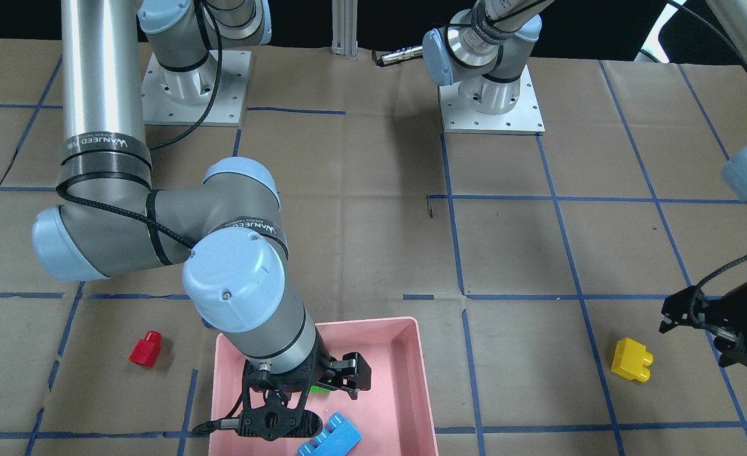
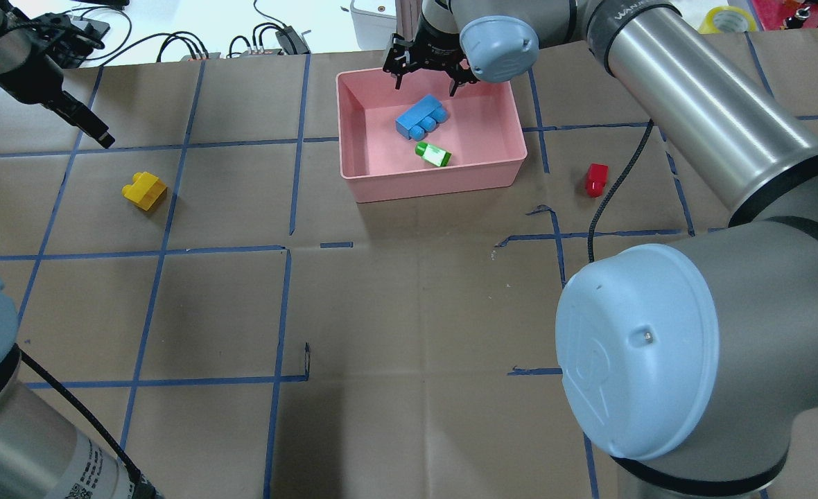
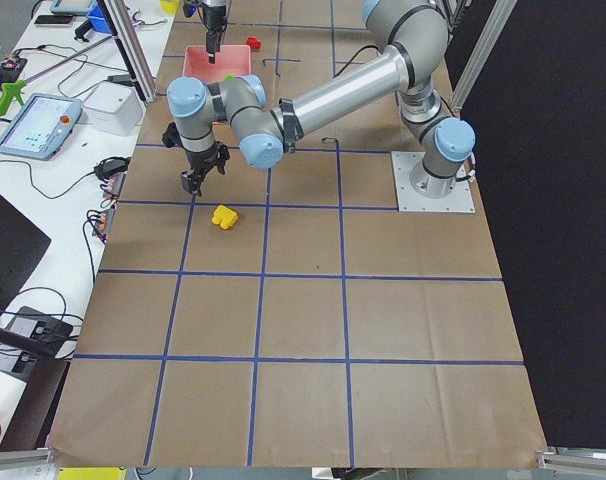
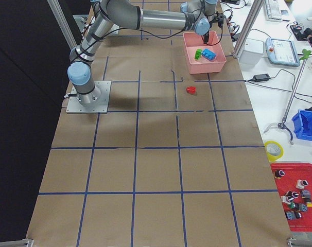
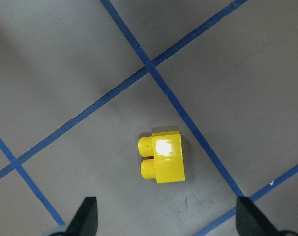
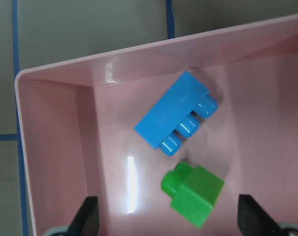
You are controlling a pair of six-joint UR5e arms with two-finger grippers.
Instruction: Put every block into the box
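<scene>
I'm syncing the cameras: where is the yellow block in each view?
Front-facing: yellow block lower right.
Overhead: block left side.
Exterior left: block left of centre.
Exterior right: not visible.
Left wrist: block at centre.
Right wrist: not in it.
Shared landmark: pink box, absent only from left wrist.

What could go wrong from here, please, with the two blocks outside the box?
The yellow block lies on its side, so the open left end effector may slip on its studs. The red block, small and on its side, could skid away when the right end effector reaches for it.
</scene>
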